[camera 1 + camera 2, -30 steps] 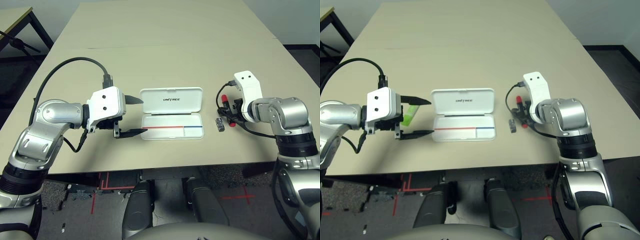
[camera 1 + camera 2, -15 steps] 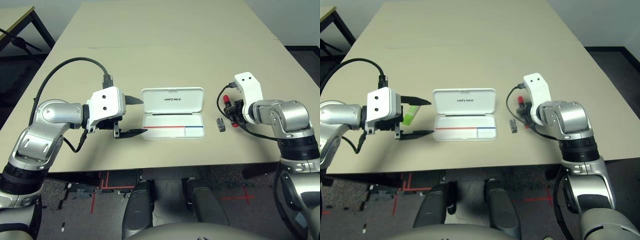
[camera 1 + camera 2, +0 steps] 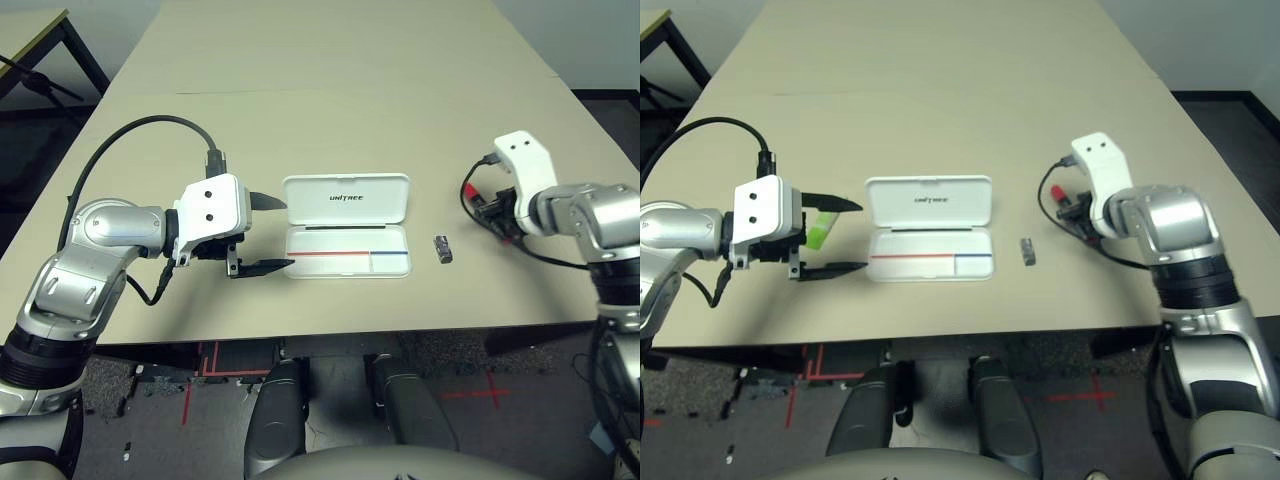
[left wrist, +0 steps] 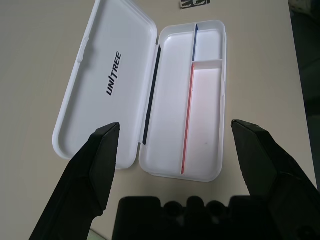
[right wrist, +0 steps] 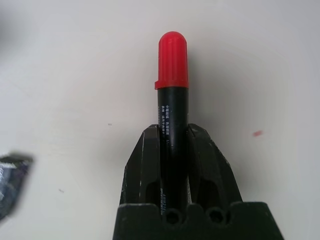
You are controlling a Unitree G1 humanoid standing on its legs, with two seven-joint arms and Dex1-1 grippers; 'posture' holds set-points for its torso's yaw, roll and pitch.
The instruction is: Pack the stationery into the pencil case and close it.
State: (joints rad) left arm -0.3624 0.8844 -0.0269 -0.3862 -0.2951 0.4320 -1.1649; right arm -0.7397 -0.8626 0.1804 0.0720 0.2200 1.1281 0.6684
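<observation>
The right gripper has lifted away to the right, clenched on the marker. The block lies beside the open case. The left gripper hangs spread beside the case, highlighter under it.

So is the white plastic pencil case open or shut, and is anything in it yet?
Open and empty: the white plastic pencil case lies with its lettered lid folded flat beside the tray, whose compartments are bare.
</observation>
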